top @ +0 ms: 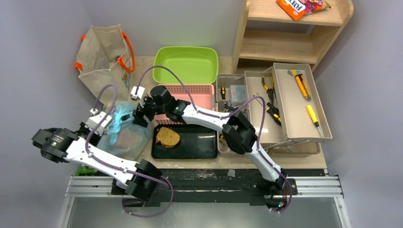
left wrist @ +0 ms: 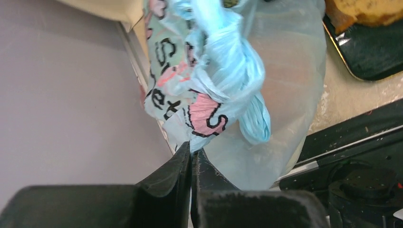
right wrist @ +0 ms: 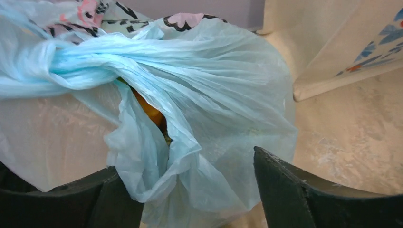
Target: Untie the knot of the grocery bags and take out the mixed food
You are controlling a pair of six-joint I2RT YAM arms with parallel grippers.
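Observation:
The light-blue plastic bag [top: 124, 133] lies at the table's left, in front of the beige canvas tote [top: 102, 54]. Its knot [left wrist: 237, 71] is a twisted blue bunch, also seen from the right wrist as knot [right wrist: 71, 61]. My left gripper [left wrist: 192, 149] is shut, pinching a printed flap of the bag just below the knot. My right gripper [right wrist: 185, 171] is open, its fingers either side of loose bag plastic. Something orange [right wrist: 149, 111] shows through a gap in the bag. The rest of the mixed food is hidden.
A black tray [top: 204, 152] beside the bag holds a brown bread slice [top: 167, 137]. Behind it stand a pink basket [top: 197, 90] and a green tub [top: 185, 61]. An open toolbox [top: 285, 104] fills the right. An orange packet [top: 299, 7] lies on the shelf.

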